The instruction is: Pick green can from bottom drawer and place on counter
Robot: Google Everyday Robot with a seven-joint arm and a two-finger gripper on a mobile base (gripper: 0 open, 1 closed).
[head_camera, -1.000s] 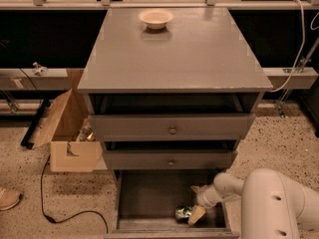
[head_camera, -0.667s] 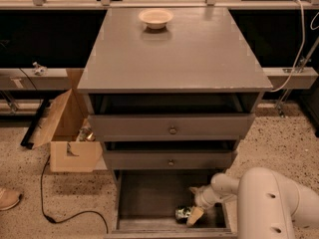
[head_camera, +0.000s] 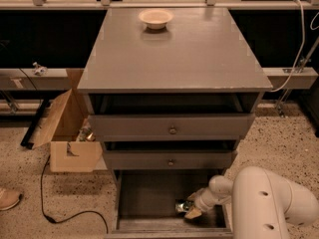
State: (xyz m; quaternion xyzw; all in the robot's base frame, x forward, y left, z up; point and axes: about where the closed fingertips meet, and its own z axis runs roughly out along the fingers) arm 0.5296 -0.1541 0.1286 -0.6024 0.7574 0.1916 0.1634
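Green can [head_camera: 180,206] by gripper [head_camera: 191,209], bottom drawer [head_camera: 149,195]

Counter [head_camera: 199,59]: bowl [head_camera: 156,18]; btm drawer [head_camera: 144,198]: can [head_camera: 180,206], jaws

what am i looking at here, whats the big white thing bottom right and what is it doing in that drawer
The big white shape is a robot's arm, reaching in from the lower right. At its tip is the gripper, its two-finger hand, down inside the open bottom drawer of a grey cabinet. There is one picture of this moment, taken from in front of and above the cabinet. The gripper sits right against a small green can on the drawer floor; whether it actually grips the can cannot be made out. The flat top, the counter, holds a small pale bowl near its far edge. A cardboard box stands on the floor to the left.
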